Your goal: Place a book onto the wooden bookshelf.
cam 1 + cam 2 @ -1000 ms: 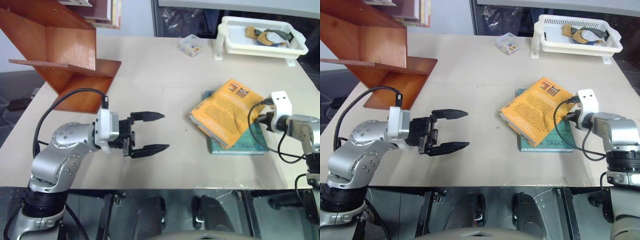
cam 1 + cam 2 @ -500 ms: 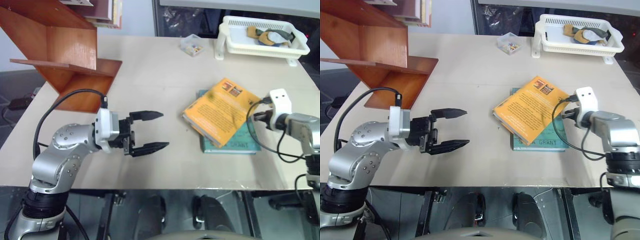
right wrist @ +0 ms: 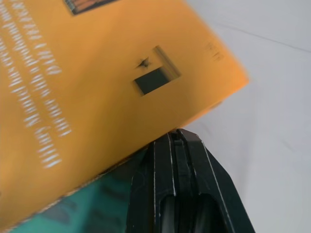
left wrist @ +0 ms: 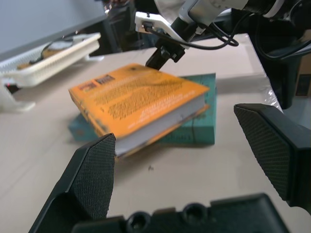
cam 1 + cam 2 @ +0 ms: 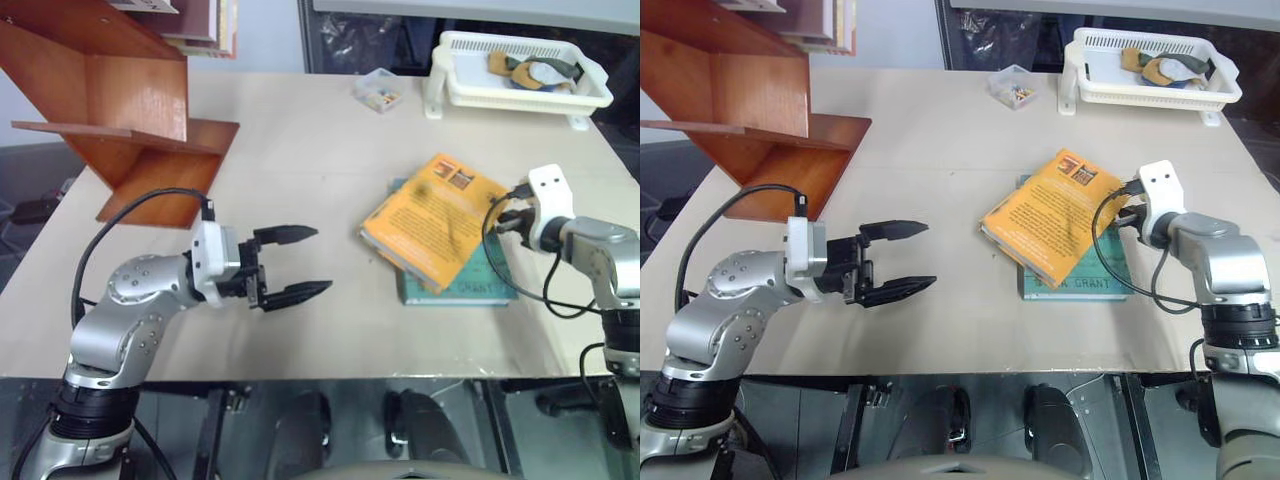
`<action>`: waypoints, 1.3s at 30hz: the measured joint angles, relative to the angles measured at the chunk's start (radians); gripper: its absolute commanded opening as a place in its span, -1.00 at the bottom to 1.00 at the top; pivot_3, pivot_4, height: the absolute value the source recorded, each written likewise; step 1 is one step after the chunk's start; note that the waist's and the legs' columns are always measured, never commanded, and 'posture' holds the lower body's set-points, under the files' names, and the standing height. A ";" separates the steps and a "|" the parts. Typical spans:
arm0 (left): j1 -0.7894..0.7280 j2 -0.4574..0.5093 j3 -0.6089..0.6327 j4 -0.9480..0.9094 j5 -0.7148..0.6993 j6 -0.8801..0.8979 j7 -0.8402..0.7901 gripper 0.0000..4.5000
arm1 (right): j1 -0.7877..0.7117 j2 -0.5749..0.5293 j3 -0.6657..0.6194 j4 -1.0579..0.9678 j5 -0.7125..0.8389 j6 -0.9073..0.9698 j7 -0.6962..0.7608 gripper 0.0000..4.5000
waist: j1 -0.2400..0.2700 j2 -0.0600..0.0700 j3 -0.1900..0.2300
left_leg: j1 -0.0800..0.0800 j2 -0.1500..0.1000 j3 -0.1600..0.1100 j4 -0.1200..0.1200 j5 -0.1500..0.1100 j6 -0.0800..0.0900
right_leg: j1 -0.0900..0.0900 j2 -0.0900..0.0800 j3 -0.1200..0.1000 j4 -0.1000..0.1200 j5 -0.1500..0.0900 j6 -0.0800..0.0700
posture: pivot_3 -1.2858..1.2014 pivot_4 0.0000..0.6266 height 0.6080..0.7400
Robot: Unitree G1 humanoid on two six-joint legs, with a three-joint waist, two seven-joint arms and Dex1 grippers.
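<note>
A: Location of the book [image 5: 435, 220]?
B: On the beige table [image 5: 300, 170], right of centre, lying askew over a thinner teal book [image 5: 470, 285]; cover up, two small pictures near the far corner. In the left wrist view, near-right edge tilted up off the teal book, pale page block exposed.

A: Right gripper [image 4: 160, 54]?
B: Fingers pressed together, nothing between them. Tip wedged at the book's right edge, under the orange cover and above the teal one, as seen along the right wrist view. White wrist housing just right of the book in the head views.

A: Left gripper [image 5: 290, 262]?
B: Fingers spread wide, empty, pointing level toward the right. Above bare tabletop, well apart from the book, facing it across the gap.

A: The wooden bookshelf [image 5: 120, 110]?
B: Far left corner of the table, reddish-brown panels tilted, a roughly horizontal shelf board between them. A few books [image 5: 205, 25] standing at its top edge. Well apart from the orange book.

A: Remaining items?
B: White plastic basket [image 5: 520, 85] at the far right edge, assorted things inside. Small clear box [image 5: 378, 90] just left of the basket.
</note>
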 measured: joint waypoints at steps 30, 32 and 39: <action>-0.521 -0.143 0.056 0.550 -0.226 0.657 0.352 1.00 | 0.578 0.021 -0.335 -0.976 0.427 -0.009 0.082 0.98 | 0.028 -0.002 0.000 | 0.003 0.000 -0.005 0.001 0.000 0.000 | 0.005 0.001 -0.004 0.001 -0.002 0.004 | 0.03 -0.52 1.00; -0.611 -0.175 0.015 0.683 -0.195 0.685 0.338 1.00 | 0.616 0.052 -0.303 -1.036 0.432 -0.041 0.039 0.98 | 0.030 -0.002 0.000 | 0.001 -0.002 -0.006 0.003 0.000 0.000 | 0.005 0.000 -0.004 0.001 -0.002 0.004 | 0.03 -0.52 1.00; -0.943 -0.342 -0.074 1.278 -0.017 0.639 0.205 1.00 | 0.663 0.005 -0.187 -1.065 0.436 -0.145 -0.132 0.98 | 0.026 -0.007 0.002 | 0.000 -0.004 -0.006 0.003 0.000 0.000 | 0.004 0.000 -0.004 -0.001 -0.002 0.004 | 0.03 -0.52 1.00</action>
